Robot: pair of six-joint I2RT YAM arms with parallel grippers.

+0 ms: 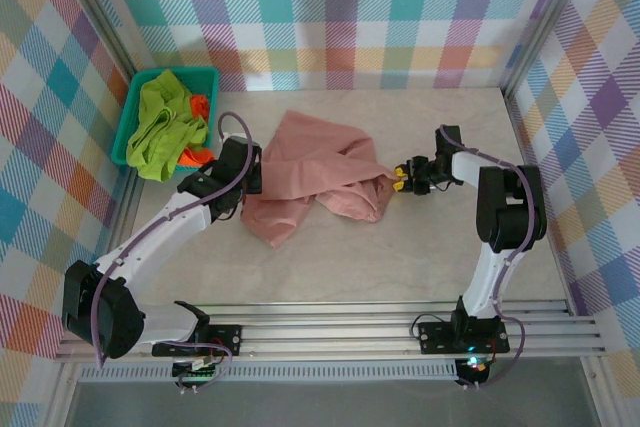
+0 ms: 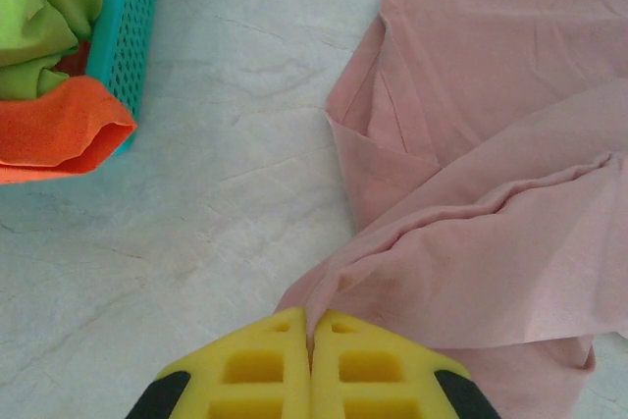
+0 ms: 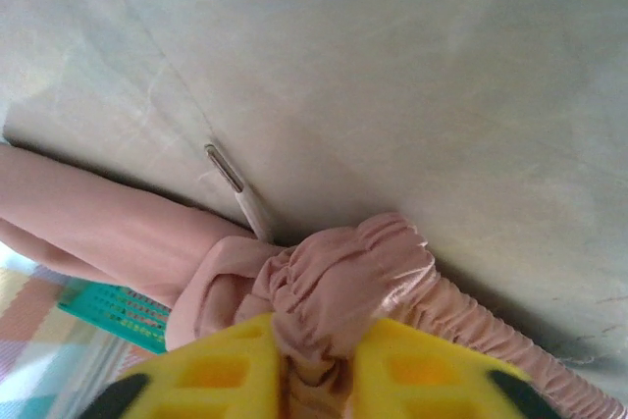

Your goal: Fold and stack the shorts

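left claw (image 2: pixel 310 329) raised, pinching pink shorts (image 2: pixel 491 242) | right claw (image 3: pixel 316 342) clamping waistband (image 3: pixel 343 262)

There are no words, numbers, labels or signs that can be read anywhere here.
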